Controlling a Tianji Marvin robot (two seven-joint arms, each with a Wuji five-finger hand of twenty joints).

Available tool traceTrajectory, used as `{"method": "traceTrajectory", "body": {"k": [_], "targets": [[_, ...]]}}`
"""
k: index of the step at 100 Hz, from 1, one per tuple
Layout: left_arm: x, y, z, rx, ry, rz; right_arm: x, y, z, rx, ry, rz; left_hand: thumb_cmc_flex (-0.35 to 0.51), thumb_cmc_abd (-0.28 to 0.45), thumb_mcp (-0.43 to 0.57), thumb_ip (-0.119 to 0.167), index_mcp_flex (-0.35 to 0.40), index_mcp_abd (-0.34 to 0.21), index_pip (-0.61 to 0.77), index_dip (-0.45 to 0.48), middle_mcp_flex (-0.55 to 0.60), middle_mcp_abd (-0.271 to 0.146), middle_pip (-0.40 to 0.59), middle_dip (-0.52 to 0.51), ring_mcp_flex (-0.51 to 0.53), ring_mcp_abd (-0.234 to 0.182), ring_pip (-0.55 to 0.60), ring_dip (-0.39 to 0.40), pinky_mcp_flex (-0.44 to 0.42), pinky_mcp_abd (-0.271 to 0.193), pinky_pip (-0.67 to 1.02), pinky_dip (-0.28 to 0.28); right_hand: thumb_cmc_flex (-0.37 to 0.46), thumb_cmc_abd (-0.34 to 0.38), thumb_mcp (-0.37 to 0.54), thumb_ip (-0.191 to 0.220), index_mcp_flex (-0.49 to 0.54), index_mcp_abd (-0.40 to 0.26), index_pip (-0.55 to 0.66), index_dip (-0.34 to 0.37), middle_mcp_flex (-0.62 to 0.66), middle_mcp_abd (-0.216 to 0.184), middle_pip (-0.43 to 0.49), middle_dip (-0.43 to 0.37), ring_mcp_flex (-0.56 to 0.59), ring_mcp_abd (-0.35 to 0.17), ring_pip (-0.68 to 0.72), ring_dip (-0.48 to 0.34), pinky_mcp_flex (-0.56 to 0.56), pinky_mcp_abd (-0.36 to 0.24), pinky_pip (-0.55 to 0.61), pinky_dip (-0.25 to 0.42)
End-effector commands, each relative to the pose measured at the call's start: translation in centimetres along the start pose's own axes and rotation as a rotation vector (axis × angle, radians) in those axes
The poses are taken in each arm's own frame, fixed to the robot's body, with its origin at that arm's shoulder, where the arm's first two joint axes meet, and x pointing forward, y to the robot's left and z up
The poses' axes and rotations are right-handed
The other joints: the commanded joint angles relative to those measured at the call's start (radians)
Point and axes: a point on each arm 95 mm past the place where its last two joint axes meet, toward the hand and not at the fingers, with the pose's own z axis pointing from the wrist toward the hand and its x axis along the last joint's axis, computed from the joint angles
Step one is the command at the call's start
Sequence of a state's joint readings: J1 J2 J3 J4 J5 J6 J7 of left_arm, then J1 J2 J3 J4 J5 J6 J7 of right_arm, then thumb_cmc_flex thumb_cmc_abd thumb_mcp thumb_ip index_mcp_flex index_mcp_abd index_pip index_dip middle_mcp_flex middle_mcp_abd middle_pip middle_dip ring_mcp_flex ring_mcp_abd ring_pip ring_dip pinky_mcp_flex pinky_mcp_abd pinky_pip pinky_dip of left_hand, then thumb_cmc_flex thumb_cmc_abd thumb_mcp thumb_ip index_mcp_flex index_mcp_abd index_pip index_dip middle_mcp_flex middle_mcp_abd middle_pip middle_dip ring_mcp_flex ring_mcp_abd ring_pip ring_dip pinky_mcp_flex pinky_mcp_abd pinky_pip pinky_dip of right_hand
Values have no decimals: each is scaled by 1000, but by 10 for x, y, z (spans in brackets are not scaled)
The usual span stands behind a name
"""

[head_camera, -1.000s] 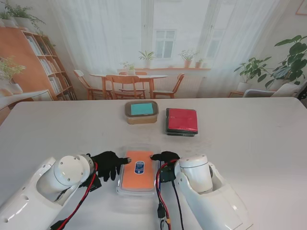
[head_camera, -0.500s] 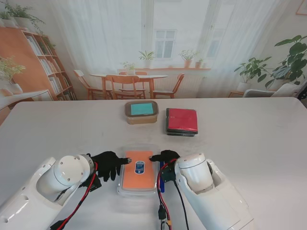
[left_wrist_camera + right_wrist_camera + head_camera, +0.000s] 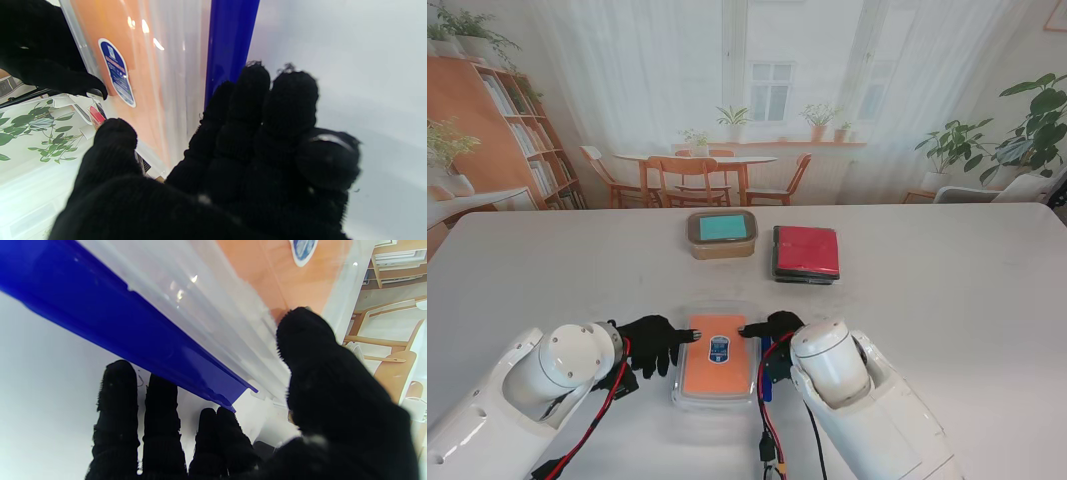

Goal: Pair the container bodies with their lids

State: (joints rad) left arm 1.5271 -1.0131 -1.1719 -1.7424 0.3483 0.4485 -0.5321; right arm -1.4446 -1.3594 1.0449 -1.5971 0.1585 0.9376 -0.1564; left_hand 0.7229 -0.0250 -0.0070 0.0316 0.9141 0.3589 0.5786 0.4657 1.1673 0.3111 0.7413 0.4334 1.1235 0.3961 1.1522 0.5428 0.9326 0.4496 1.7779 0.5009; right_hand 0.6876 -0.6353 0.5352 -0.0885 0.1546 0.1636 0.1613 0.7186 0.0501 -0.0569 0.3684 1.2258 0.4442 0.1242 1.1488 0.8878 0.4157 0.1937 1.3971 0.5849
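Note:
A clear container with an orange lid [image 3: 716, 358] and blue side clips lies close to me, between my two hands. My left hand [image 3: 655, 343] is at its left side, thumb tip on the lid and fingers [image 3: 263, 110] against the blue clip [image 3: 230, 43]. My right hand [image 3: 773, 328] is at its right side, thumb [image 3: 310, 350] on the lid's edge [image 3: 300, 283] and fingers [image 3: 156, 413] under the blue clip [image 3: 110, 323]. Both hands close on the container. My right hand and its cables hide part of that side.
Farther from me stand a tan container with a teal lid [image 3: 722, 233] and, to its right, a dark container with a red lid [image 3: 806, 252]. The white table [image 3: 947, 300] runs wide on both sides.
My right arm has shifted slightly left and rolled over the container's right side, where a strip of the blue clip now shows. The left hand and the container have stayed put.

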Motion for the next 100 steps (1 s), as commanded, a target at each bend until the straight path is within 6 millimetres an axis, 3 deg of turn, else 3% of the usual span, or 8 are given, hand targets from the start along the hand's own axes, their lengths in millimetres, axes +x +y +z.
{"method": "traceTrajectory", "body": {"k": [1, 27, 100], "targets": [[1, 2, 0, -8, 6, 0, -36, -1, 13, -2, -104, -19, 20, -8, -14, -3, 35, -35, 9, -1, 35, -11, 31, 11, 30, 97, 56, 5, 63, -164, 134, -5, 164, 46, 184, 68, 6, 89, -10, -24, 37, 298, -25, -62, 35, -21, 40, 19, 40, -37, 59, 9], [2, 2, 0, -6, 11, 1, -33, 3, 10, -36, -55, -64, 19, -9, -15, -4, 37, -36, 7, -3, 35, -11, 30, 10, 31, 96, 56, 5, 63, -164, 134, -5, 181, 27, 226, 64, 7, 86, 13, -49, 41, 302, 3, -98, 74, -27, 50, 12, 174, -80, 98, -22], [1, 4, -2, -2, 4, -8, -19, -1, -3, -65, 57, -33, 21, -9, -14, -3, 42, -35, 7, -4, 36, -13, 30, 10, 31, 96, 55, 5, 63, -164, 134, -6, 162, 47, 201, 67, -5, 88, 41, -77, 29, 299, -6, -111, 1, 22, -2, -65, 179, -89, 97, -58]]}}
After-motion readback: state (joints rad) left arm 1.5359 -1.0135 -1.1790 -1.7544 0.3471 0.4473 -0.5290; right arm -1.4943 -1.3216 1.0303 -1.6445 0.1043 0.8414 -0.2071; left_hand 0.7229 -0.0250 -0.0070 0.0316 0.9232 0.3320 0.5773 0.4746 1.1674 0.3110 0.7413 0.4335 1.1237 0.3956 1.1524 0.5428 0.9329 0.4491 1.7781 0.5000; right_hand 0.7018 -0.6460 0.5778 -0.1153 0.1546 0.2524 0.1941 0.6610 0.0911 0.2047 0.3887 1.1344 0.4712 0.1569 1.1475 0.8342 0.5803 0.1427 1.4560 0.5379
